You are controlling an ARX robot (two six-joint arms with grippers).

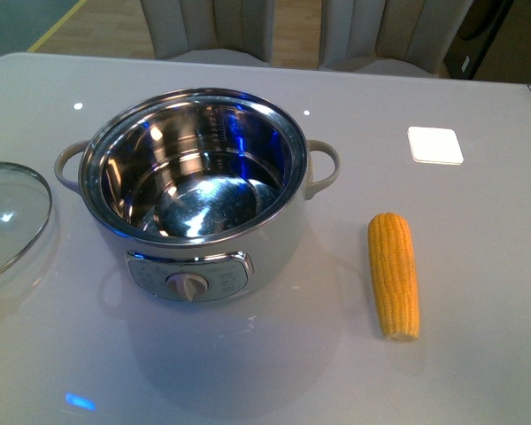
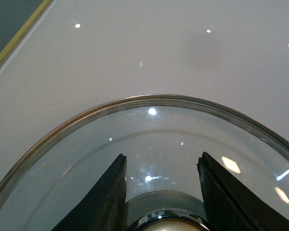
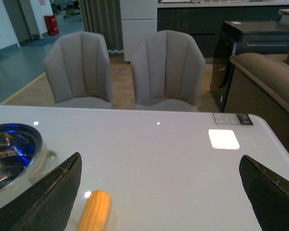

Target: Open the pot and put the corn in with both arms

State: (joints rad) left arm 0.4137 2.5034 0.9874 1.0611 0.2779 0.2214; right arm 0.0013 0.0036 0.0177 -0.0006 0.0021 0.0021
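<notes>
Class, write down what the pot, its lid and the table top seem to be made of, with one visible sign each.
The pot: glossy cream outer wall, painted metal or plastic, unclear; inside looks like polished steel, mirroring lights. The lid: clear glass, the table shows through, with a thin metal-looking rim. The table: smooth, glossy pale grey top reflecting lamps; material unclear.

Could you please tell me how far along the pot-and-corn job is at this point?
Done: the pot stands open, its steel inside empty, and the glass lid lies on the table to its left. In hand: the left gripper straddles the lid's knob; whether it grips is unclear. Left: the corn lies untouched on the table right of the pot, with the right gripper wide open nearby.
</notes>
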